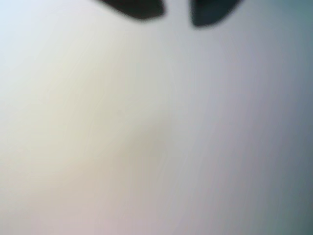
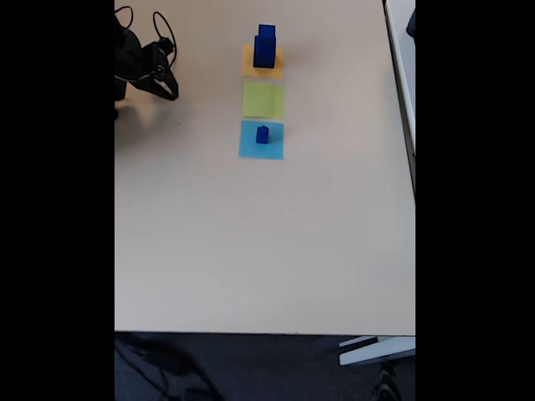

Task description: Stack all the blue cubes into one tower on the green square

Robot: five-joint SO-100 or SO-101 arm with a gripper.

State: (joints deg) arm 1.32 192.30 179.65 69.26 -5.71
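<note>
The green square (image 2: 263, 99) lies bare on the table (image 2: 267, 242), and I take it as the landmark. In the fixed view three paper squares make a column: the orange square (image 2: 248, 60) touches the green one on the far side, and the light-blue square (image 2: 261, 139) is just beside it on the near side.

On the orange square stand two cubes, one on the other: the lower cube (image 2: 263, 54) looks wider and the upper cube (image 2: 267, 32) narrower (which of them is the large one I judge only from this width). The small cube (image 2: 262, 134) stands alone on the light-blue square, close to the edge that faces the green one. So no cube is on the green square, and the tower is not yet begun there.

The gripper (image 2: 170, 90) is well to the left of the green square in the fixed view, apart from every cube. Its jaws stand apart and hold nothing. In the wrist view the gripper (image 1: 177, 17) shows as two dark blurred tips at the top edge with a gap between them, over plain table.

I judge that the pair on the orange square must be taken apart first, because the wider cube should go on the green square as the base.
</note>
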